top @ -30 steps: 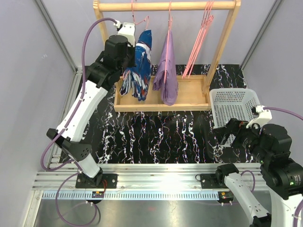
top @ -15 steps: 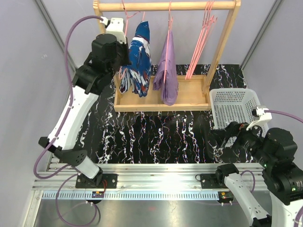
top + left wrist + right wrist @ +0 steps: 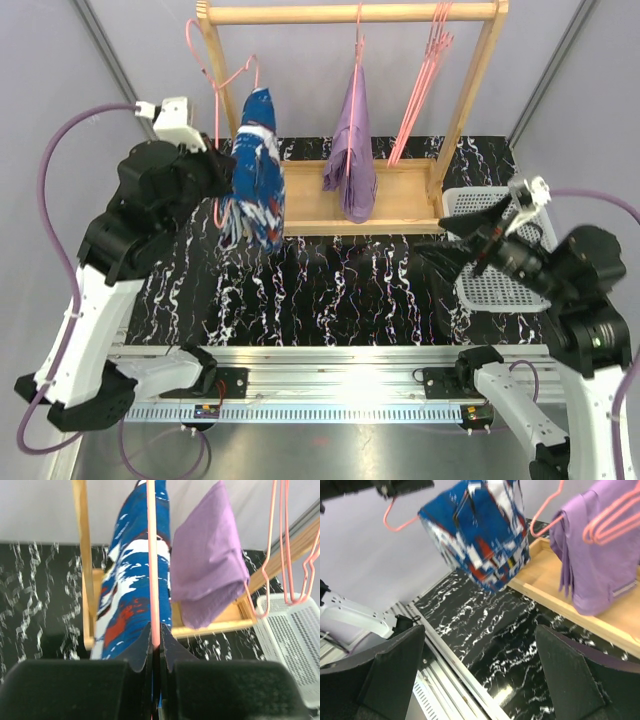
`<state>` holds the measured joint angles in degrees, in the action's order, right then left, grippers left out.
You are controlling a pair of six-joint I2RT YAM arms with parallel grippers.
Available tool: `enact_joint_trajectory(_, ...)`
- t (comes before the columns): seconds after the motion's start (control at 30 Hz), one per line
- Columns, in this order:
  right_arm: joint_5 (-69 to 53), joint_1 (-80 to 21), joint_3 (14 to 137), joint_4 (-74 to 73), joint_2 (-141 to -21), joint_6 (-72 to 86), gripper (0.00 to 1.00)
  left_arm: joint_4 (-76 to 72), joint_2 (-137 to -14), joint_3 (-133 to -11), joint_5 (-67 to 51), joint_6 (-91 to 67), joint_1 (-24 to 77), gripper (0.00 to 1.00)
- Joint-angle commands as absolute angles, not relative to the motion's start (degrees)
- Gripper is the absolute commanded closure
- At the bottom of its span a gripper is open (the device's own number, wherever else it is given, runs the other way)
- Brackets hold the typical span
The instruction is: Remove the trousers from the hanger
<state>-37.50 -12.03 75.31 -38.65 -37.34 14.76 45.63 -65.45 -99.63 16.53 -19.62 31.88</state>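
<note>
The blue patterned trousers (image 3: 256, 170) hang folded over a pink hanger (image 3: 218, 75) that is off the rail, held out to the left of the wooden rack (image 3: 350, 14). My left gripper (image 3: 214, 172) is shut on the hanger's wire (image 3: 153, 580), with the blue trousers (image 3: 125, 595) just beyond it. The blue trousers also show in the right wrist view (image 3: 480, 530). The lilac trousers (image 3: 351, 150) hang on a second pink hanger on the rail, seen too in both wrist views (image 3: 207, 570) (image 3: 600, 565). My right gripper (image 3: 462, 250) is open and empty above the table's right middle.
Several empty pink hangers (image 3: 425, 80) hang at the rail's right end. The rack's wooden base tray (image 3: 400, 205) lies at the back. A white plastic basket (image 3: 500, 290) stands at the right, partly under my right arm. The table is black marble-patterned (image 3: 330, 290).
My left gripper has lifted the hanger with the blue trousers off the rail and carried it left and toward the front. My right gripper has risen and swung left, toward the table's middle.
</note>
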Motion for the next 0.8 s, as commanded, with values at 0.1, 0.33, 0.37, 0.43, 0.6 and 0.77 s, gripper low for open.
enact_joint_trajectory(0.1,-37.11,-16.08,75.67,-25.05,-49.28,16.45,0.00,37.70,-55.39,-92.82,18.36,-27.85,34.45,1.00)
enact_joint_trajectory(0.33,1.21,-40.83,81.99,-30.49,-58.88,6.25,0.00,43.41,-57.03,-90.44,30.57,-31.81,43.05,1.00)
enact_joint_trajectory(0.37,6.19,-44.44,82.26,-30.50,-60.02,5.54,0.00,43.59,-57.30,-90.70,34.15,-32.34,45.76,1.00)
enact_joint_trajectory(0.43,17.33,-53.59,81.05,-28.40,-62.48,4.48,0.00,44.65,-57.57,-91.14,37.69,-34.62,47.89,1.00)
enact_joint_trajectory(0.6,26.89,-67.29,72.00,-11.72,-63.89,3.52,0.00,45.44,-57.04,-93.25,45.34,-39.54,53.17,1.00)
enact_joint_trajectory(0.77,35.76,-75.13,66.19,1.64,-68.63,0.36,0.01,44.39,-56.16,-94.48,49.48,-42.54,56.33,1.00)
